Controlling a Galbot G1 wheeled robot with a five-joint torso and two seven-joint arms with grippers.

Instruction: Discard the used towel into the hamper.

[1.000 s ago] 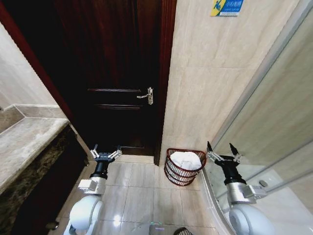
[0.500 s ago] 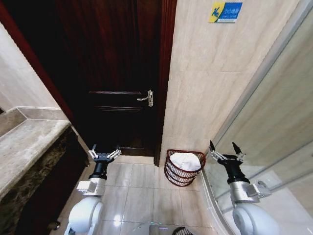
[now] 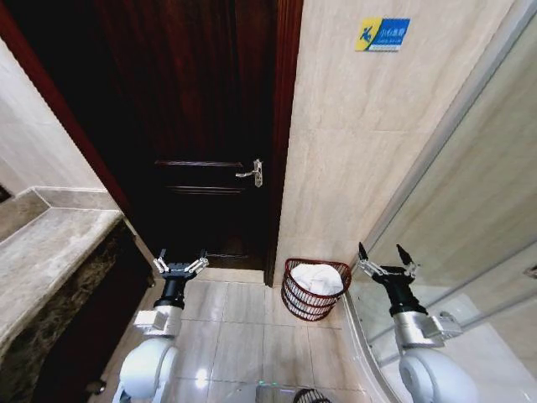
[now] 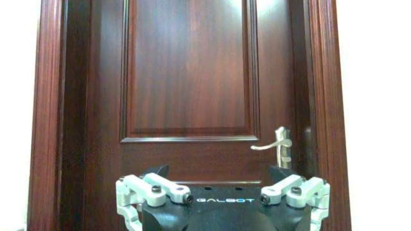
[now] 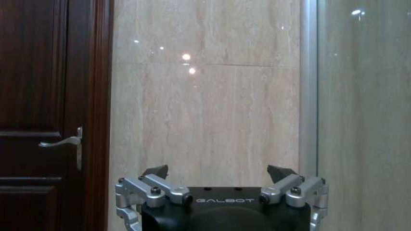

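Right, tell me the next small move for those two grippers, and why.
Probably none beyond keeping both arms parked: the white towel already lies inside the round dark reddish-brown wire hamper on the tiled floor by the dark wooden door. The left gripper and right gripper are both open and empty, held up well clear of the hamper, so the discard looks finished.

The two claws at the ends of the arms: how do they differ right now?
The left gripper hangs before the dark door, over the floor tiles; the right gripper hangs beside the glass panel, facing the beige wall. The hamper, with a white towel in it, stands nearer the right gripper than the left. Both share the same build, jaws open and empty, held at about the same height.
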